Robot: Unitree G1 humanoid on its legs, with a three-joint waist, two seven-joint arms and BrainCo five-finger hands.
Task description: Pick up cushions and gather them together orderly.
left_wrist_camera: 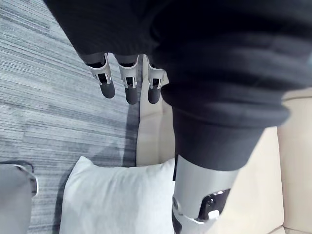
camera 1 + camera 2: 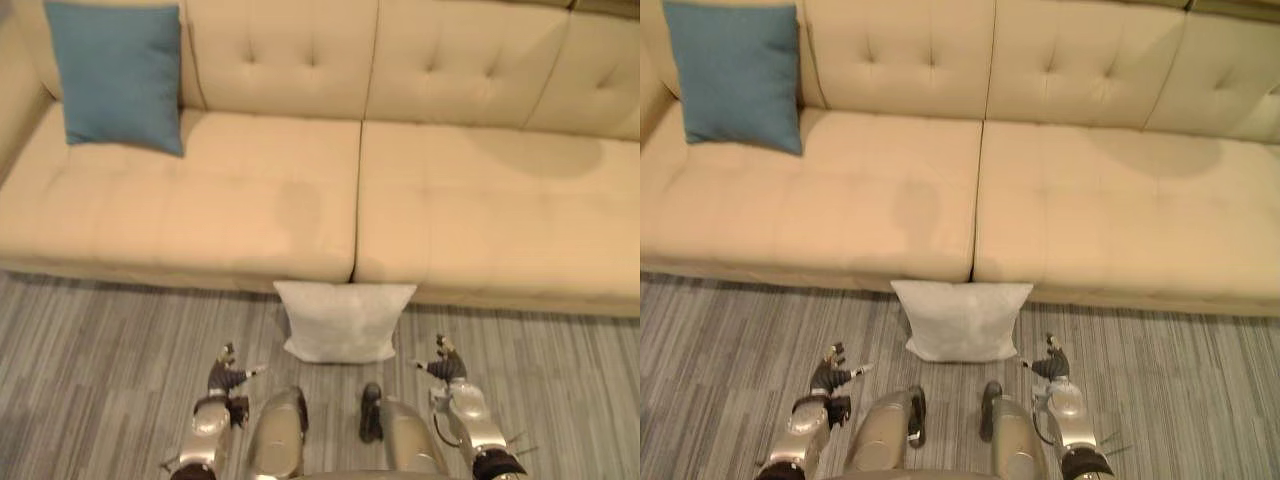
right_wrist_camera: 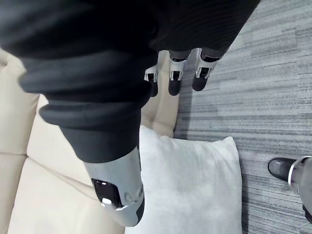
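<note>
Your left hand point(image 2: 228, 378) and right hand point(image 2: 443, 368) hang loose-fingered and empty either side of the plump white cushion point(image 2: 343, 320) on striped grey carpet point(image 2: 100, 340), while the woven blue cushion point(image 2: 118, 75) leans on the tufted beige sofa point(image 2: 480, 200).

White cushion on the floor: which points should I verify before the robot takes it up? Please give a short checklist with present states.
1. White square fabric cushion stands on the grey striped floor, against the beige sofa front, nothing on it: ok.
2. Left hand open and empty, left of the cushion: ok.
3. Right hand open and empty, right of it: ok.
4. Hands touching the cushion: not ok, both apart.
5. Free seat beside the blue square cushion: ok.
6. Cushion's weight: cannot tell.
</note>
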